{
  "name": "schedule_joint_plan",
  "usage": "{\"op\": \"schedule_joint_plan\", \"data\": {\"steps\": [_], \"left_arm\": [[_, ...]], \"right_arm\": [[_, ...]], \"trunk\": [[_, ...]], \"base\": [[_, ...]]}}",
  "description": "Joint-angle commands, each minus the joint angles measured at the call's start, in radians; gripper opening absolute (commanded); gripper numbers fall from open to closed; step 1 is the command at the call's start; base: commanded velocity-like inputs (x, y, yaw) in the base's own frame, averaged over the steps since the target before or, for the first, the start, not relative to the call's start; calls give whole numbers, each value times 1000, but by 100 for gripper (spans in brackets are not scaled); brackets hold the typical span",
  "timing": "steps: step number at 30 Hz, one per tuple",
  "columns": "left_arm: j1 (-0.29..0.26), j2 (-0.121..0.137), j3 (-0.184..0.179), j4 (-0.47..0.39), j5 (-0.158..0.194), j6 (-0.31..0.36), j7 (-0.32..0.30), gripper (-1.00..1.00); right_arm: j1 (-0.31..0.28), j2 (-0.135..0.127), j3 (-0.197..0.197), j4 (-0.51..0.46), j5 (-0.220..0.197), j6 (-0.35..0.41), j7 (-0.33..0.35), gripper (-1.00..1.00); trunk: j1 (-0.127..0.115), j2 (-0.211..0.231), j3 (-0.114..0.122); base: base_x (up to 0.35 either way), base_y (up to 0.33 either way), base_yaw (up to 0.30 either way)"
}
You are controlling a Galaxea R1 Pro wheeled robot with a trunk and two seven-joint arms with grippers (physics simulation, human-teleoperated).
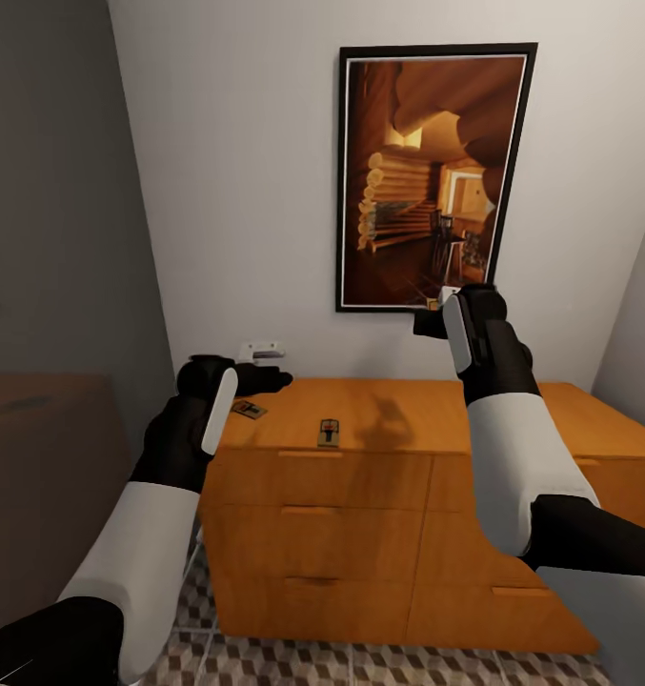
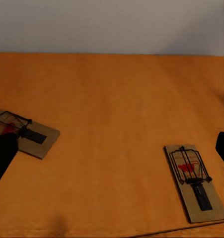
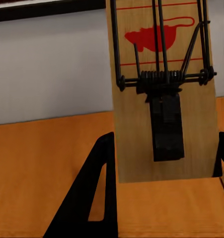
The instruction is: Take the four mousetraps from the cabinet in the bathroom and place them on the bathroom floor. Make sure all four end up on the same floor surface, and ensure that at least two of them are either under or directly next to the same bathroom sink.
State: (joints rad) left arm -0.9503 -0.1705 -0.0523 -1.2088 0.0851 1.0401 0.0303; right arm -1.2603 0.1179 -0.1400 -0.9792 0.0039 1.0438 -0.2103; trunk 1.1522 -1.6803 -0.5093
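We are holding one mousetrap [image 3: 164,89] clamped in the right end effector [image 1: 443,303] above the cabinet [image 1: 379,495]; the left end effector [image 1: 265,378] is hovering spread near two more mousetraps [image 2: 193,181]. A loosening clamp could drop ours.

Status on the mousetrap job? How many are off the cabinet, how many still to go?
None seen on the floor yet. In hand: the right gripper holds one mousetrap above the cabinet. Left: two mousetraps lie on the cabinet top, beneath the left gripper. Fourth not located.
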Motion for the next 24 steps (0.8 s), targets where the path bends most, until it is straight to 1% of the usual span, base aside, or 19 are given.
{"op": "schedule_joint_plan", "data": {"steps": [1, 7, 14, 17, 22, 23, 24], "left_arm": [[-1, 0, 0, 1, 7, 4, 3, 100], [-1, 0, 0, 5, 10, 5, 3, 100], [-1, 1, 1, 6, 10, 5, 3, 100], [-1, 2, 0, 7, 11, 5, 3, 100], [-1, 2, 0, 8, 12, 3, 3, 100], [-7, 8, 6, 14, 6, 7, 9, 100], [-12, 10, 12, 19, 7, 7, 15, 100]], "right_arm": [[-1, 1, -3, 0, -2, 3, -1, -100], [-2, 0, -3, -1, 4, 3, -1, -100], [1, 1, -3, -1, -3, 3, 0, -100], [10, 2, -3, -1, -4, 3, 0, -100], [16, 1, -3, -1, -5, 3, 1, -100], [22, 7, -2, 5, 2, 3, -5, -100], [28, 12, -1, 11, 7, 3, -5, -100]], "trunk": [[-1, -1, -1], [-1, -1, -1], [-1, -1, -1], [-1, -1, -1], [-1, -1, -1], [-1, -1, -1], [-1, -1, -1]], "base": [[-334, 0, 0], [-342, 0, 0], [-316, 0, 0], [-124, 0, 0], [-35, 0, 0], [0, 0, 0], [0, 0, 0]]}}
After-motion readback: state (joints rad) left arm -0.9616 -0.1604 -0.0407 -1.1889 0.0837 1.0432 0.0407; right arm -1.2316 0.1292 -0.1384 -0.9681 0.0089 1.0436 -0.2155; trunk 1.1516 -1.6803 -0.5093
